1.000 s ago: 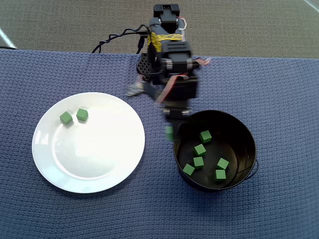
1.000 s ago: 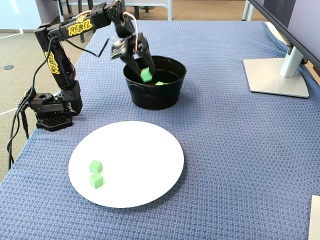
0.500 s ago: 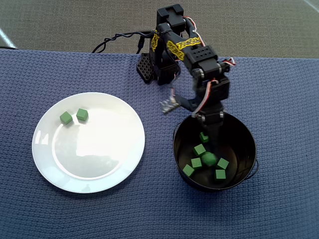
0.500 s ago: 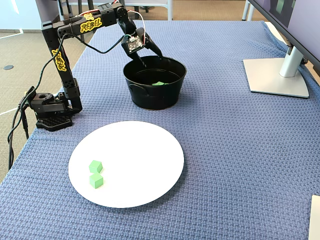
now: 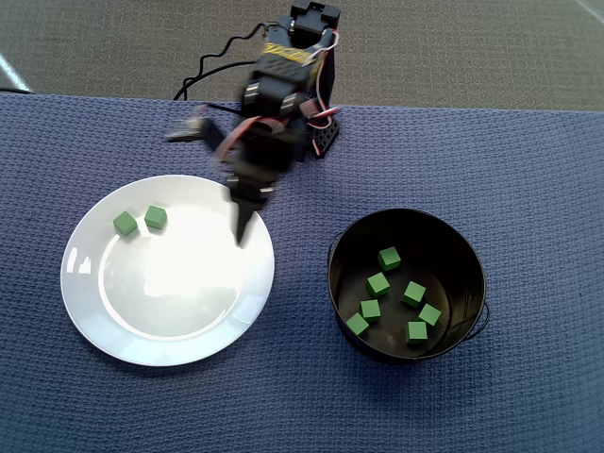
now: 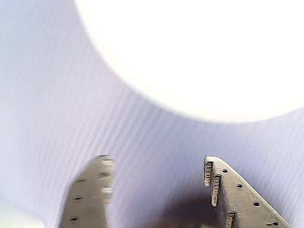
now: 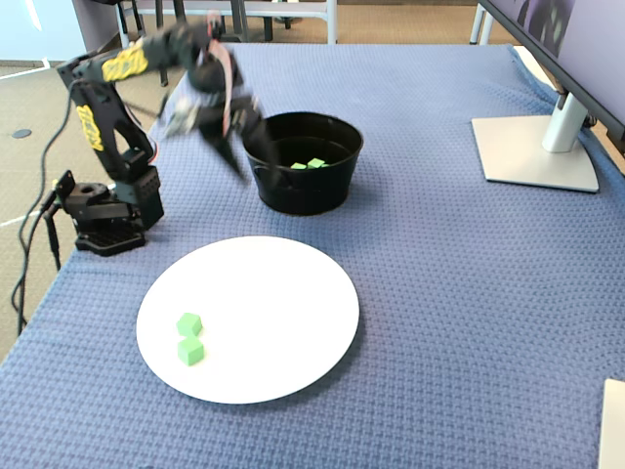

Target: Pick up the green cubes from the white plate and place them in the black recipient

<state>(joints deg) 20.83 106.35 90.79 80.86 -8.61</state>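
Two green cubes (image 5: 125,223) (image 5: 156,218) lie side by side on the white plate (image 5: 170,283), at its far-left part in the overhead view and its near-left part in the fixed view (image 7: 189,323). Several green cubes (image 5: 389,258) lie in the black recipient (image 5: 472,255), which stands to the right of the plate. My gripper (image 5: 206,186) is open and empty, in the air over the side of the plate nearest the recipient (image 7: 303,191), and is blurred. In the wrist view the fingers (image 6: 156,161) stand partly apart with nothing between them, below the overexposed plate (image 6: 190,57).
The arm's base (image 7: 107,210) with its cables stands at the left table edge in the fixed view. A monitor stand (image 7: 532,147) sits at the far right. A blue woven cloth (image 7: 439,322) covers the table.
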